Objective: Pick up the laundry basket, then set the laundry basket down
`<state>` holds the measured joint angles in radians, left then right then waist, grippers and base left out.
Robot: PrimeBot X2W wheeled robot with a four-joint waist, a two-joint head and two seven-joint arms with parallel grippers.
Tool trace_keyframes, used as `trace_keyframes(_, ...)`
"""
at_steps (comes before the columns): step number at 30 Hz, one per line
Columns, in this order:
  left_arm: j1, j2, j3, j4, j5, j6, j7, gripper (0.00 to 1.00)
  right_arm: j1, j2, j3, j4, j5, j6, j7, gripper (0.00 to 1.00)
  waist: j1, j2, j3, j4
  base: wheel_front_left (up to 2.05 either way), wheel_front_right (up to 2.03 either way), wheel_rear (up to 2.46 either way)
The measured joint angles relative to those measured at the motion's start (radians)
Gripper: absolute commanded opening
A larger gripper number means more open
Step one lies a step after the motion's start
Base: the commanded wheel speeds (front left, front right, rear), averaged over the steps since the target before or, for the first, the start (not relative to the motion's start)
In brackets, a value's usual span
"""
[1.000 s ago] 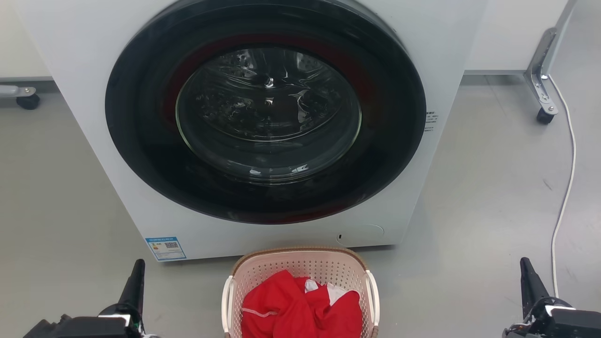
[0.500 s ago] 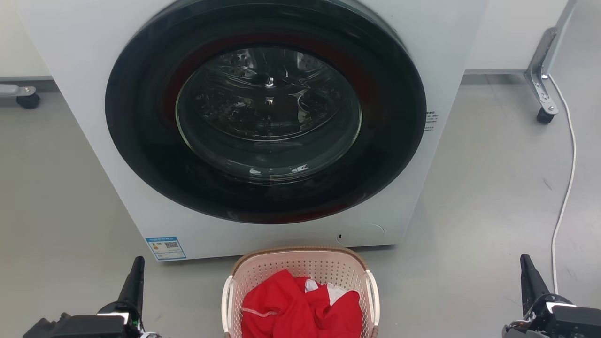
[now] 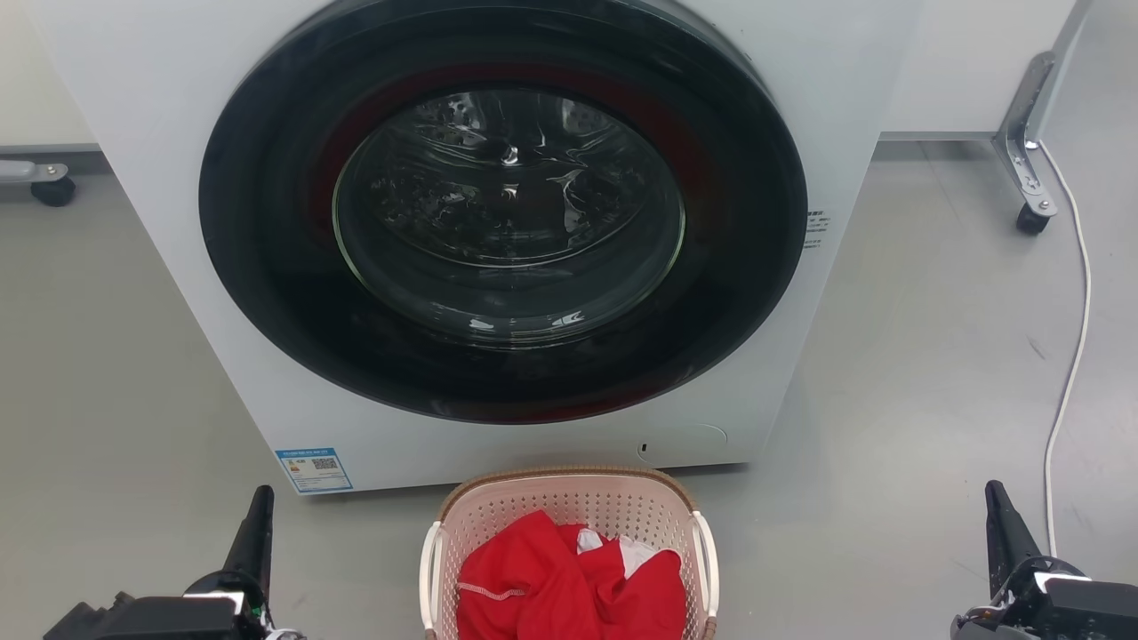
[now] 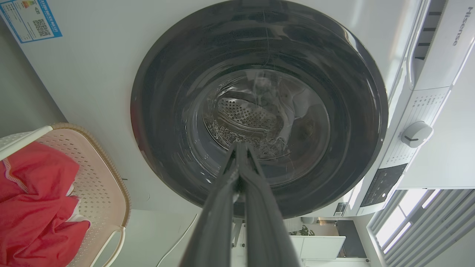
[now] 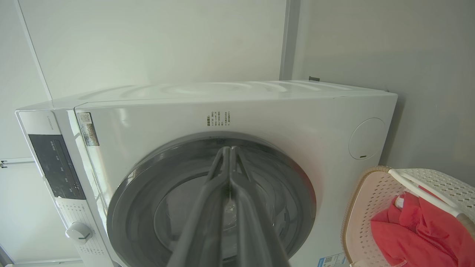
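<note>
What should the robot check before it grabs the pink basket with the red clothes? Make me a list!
1. Laundry basket upright on the floor, in front of the washer: ok.
2. White handles free of the red clothes: ok.
3. Left gripper open, ready to grab: not ok, its fingers are closed together.
4. Right gripper open: not ok, it is closed too.
5. Grippers at the handles: not ok, both are off to the sides, apart from the basket.
6. Basket's near end: cannot tell, the head view's bottom edge cuts it off.
</note>
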<state>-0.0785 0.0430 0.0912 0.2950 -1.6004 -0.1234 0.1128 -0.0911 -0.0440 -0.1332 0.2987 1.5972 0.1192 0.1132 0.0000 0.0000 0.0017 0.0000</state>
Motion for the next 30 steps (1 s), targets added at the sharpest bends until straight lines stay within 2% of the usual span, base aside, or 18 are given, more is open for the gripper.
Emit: trace_keyframes(30, 0.0, 0.0, 0.0, 0.001, 0.0, 0.0, 0.0, 0.0, 0.0, 0.0, 0.0, 0.0, 0.0, 0.001, 0.0, 0.0, 0.0, 0.0, 0.0, 0.0, 0.0, 0.0, 0.0)
